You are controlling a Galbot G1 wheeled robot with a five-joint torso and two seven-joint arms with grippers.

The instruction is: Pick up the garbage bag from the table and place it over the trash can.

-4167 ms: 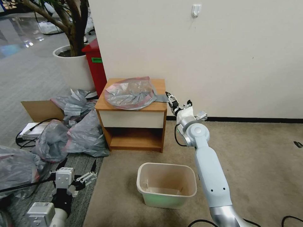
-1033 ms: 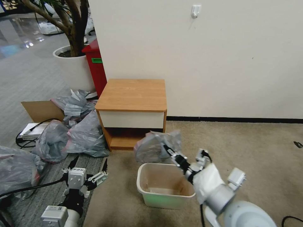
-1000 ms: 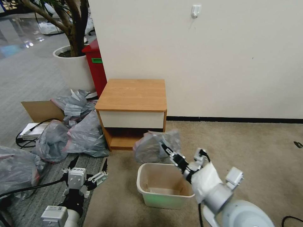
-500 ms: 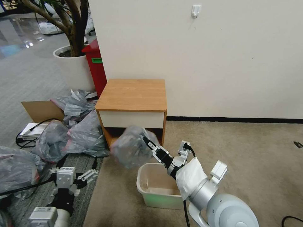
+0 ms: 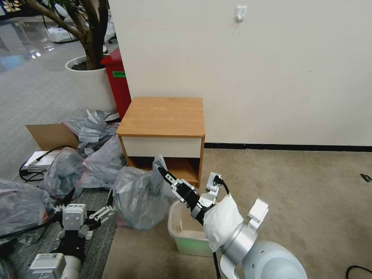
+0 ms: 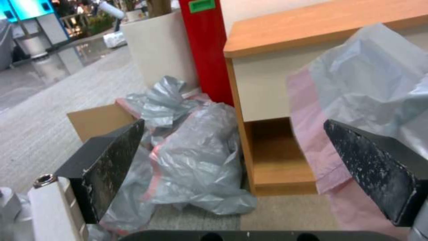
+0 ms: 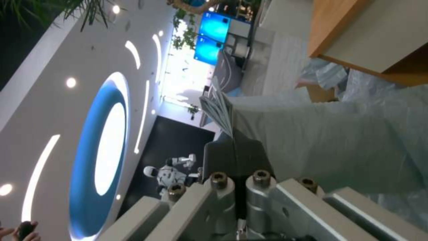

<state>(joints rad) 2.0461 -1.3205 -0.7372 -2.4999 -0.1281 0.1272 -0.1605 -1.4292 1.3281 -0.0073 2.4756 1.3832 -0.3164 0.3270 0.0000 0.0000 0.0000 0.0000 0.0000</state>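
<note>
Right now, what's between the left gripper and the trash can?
In the head view, the garbage bag hangs between the open left gripper and the trash can, pinched by the right gripper.

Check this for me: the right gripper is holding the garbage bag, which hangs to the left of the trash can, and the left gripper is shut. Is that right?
Not quite. The left gripper is open: the left wrist view shows its two black fingers spread wide apart with nothing between them. The rest holds in the head view: the right gripper is shut on the garbage bag, which hangs to the left of the trash can.
</note>
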